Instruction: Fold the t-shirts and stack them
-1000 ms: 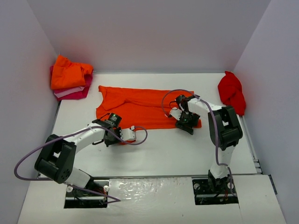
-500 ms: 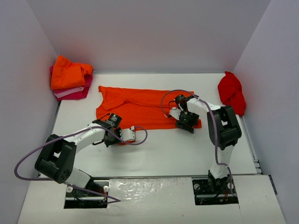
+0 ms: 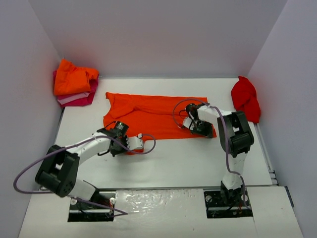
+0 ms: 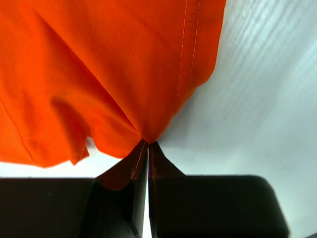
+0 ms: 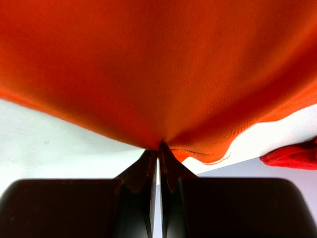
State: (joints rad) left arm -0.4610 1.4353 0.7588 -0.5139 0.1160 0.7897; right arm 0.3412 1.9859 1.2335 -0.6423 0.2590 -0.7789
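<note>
An orange t-shirt [image 3: 148,113] lies spread across the middle of the white table. My left gripper [image 3: 119,134] is shut on its near left hem, and the cloth [image 4: 114,74] bunches into the closed fingertips [image 4: 147,144]. At the shirt's near right corner, my right gripper [image 3: 197,126] is shut on the hem; orange fabric [image 5: 158,64] fills the right wrist view and pinches between the tips [image 5: 158,145]. A stack of folded shirts [image 3: 74,82], orange over pink and white, sits in the far left corner. A crumpled red shirt [image 3: 246,98] lies at the far right.
White walls close in the table on the left, back and right. Both arm bases [image 3: 91,198] stand at the near edge. A purple cable [image 3: 148,144] loops beside the left gripper. The red shirt's edge [image 5: 292,156] shows low at the right of the right wrist view.
My right gripper has closed on the shirt's near right corner, having stood open a second ago, and has shifted slightly to the right. The left gripper has stayed shut on the hem.
</note>
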